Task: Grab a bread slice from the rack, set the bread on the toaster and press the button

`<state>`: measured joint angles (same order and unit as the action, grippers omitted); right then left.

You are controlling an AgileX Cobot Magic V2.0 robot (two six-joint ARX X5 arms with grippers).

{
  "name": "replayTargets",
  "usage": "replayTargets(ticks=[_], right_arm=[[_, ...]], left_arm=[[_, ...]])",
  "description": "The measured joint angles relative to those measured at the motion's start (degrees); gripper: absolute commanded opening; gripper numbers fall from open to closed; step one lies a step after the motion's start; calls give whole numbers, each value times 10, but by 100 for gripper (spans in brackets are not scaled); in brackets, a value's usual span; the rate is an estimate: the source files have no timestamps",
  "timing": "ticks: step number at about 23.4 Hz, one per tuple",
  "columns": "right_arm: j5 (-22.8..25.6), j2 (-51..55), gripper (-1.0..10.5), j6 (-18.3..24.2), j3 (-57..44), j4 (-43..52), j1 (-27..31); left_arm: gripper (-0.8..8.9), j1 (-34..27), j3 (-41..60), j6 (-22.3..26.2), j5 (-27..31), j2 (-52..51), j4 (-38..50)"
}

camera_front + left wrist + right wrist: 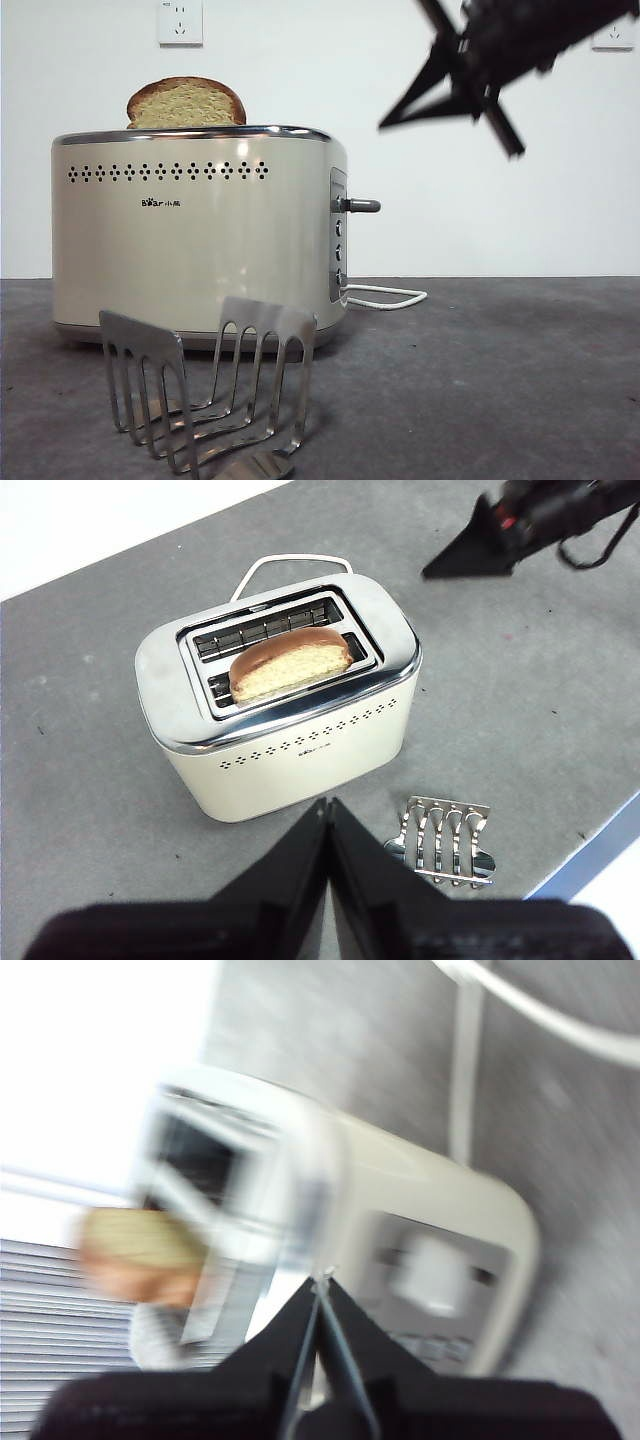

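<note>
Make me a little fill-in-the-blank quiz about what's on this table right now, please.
1. The slice of bread stands in a slot of the ____.
2. The rack in front of the toaster holds ____ slices.
3. The button sticks out of the toaster's ____ panel.
4. The right end effector, in the air beside the toaster, has its jaws ____.

Missing words: toaster; no; end; shut

The slice of bread (291, 666) stands in the toaster (280, 695)'s nearer slot, top sticking out. The empty rack (444, 840) sits just beside it. The left gripper (329, 808) hovers, jaws together; another gripper (470, 555), seemingly closed, hangs beyond.
</note>
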<state>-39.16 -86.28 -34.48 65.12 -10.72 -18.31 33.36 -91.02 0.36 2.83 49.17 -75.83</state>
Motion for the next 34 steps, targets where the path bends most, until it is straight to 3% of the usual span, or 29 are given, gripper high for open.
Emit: replayTargets(ticks=[6, 9, 20, 26, 34], right_arm=[[30, 139, -8, 62, 0, -5, 0], [71, 191, -8, 94, 6, -38, 0], [363, 263, 0, 285, 180, -313, 0], [508, 257, 0, 310, 227, -454, 0], [549, 257, 0, 314, 240, -603, 0]], left_arm=[[-4, 0, 0, 0, 0, 14, 0], [-4, 0, 0, 0, 0, 30, 0], [-4, 0, 0, 0, 0, 138, 0], [-4, -29, 1, 0, -7, 157, 0], [-4, -177, 35, 0, -64, 135, 6]])
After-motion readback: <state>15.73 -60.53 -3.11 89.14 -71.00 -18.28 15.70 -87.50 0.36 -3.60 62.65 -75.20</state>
